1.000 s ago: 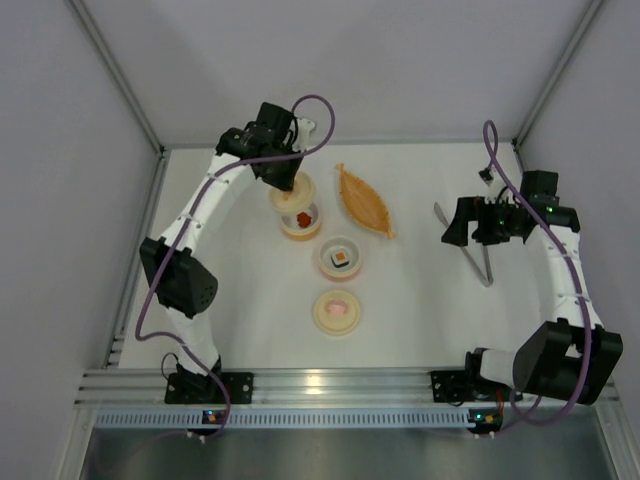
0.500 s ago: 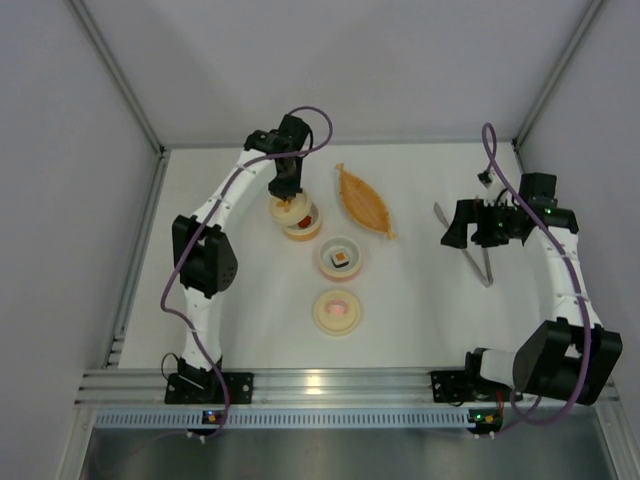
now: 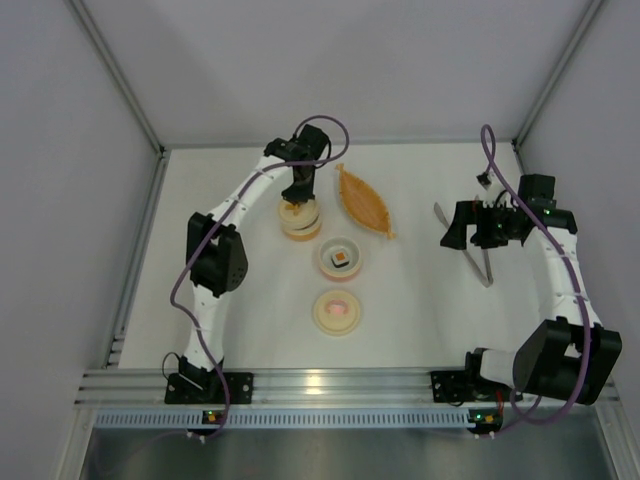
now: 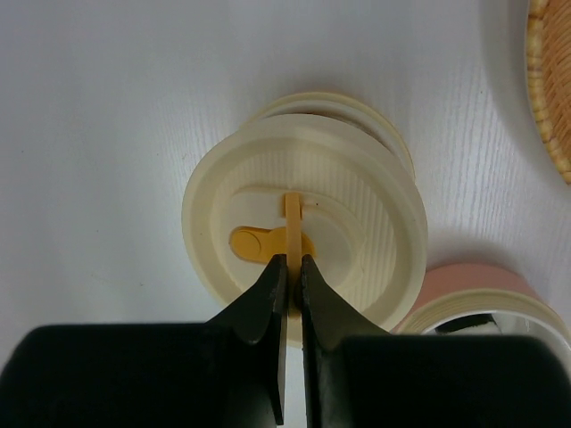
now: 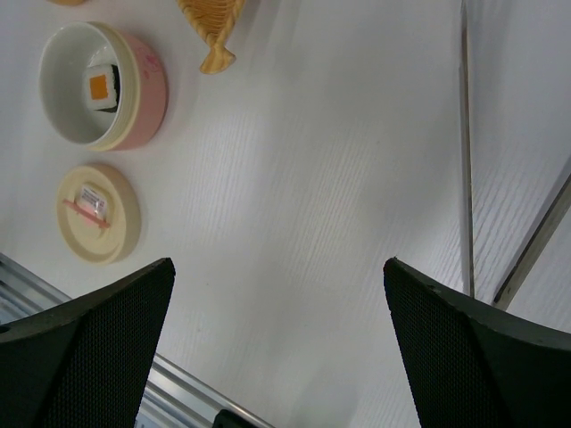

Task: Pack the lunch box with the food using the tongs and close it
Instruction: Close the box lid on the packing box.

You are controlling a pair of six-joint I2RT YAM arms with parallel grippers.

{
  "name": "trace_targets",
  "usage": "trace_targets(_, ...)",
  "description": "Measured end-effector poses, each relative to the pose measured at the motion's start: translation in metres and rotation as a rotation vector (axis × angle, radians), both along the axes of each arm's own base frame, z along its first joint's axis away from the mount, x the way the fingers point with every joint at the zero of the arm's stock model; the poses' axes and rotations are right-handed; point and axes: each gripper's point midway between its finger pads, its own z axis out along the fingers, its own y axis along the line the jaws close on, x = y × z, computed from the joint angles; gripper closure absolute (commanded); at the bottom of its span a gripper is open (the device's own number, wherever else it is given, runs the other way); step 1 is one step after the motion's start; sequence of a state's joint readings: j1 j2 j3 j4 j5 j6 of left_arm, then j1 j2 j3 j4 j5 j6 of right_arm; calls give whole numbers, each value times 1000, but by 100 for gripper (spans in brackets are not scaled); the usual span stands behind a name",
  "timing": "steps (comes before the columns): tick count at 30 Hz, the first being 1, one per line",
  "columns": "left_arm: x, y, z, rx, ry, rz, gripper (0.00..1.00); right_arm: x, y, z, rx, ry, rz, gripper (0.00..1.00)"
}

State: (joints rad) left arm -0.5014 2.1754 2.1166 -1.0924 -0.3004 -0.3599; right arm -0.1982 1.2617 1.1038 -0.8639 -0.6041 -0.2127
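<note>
My left gripper (image 3: 297, 192) (image 4: 292, 263) is shut on the thin upright tab of a cream round lid (image 4: 357, 223). The lid sits over the orange lunch box tier (image 3: 300, 226), slightly off-centre, so the tier's rim (image 4: 335, 98) peeks out behind it. The reddish-orange food piece is hidden under the lid. A white sushi roll (image 3: 342, 259) (image 5: 103, 85) lies in the pink tier (image 5: 147, 89). The silver tongs (image 3: 480, 268) (image 5: 466, 134) lie on the table at the right. My right gripper (image 3: 470, 226) (image 5: 278, 267) hangs open above the table beside them, holding nothing.
An orange boat-shaped dish (image 3: 365, 203) (image 4: 553, 89) lies just right of the covered tier. A second cream lid (image 3: 337, 310) (image 5: 94, 214) with a pink tab rests in front of the pink tier. Side walls and a metal rail (image 3: 320, 385) bound the table.
My left gripper lowered the cream lid over the orange tier. The reddish-orange piece, visible earlier, is now covered. The right arm stayed put.
</note>
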Motion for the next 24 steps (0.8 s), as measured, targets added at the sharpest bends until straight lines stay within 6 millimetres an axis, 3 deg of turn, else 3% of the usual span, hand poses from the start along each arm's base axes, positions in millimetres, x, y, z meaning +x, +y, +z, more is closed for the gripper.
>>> trace_targets(10, 7, 0, -29, 74, 16, 14, 100, 0, 0, -2, 1, 4, 0, 1)
trace_targets(24, 10, -10, -17, 94, -34, -3, 100, -2, 1, -6, 3, 15, 0, 0)
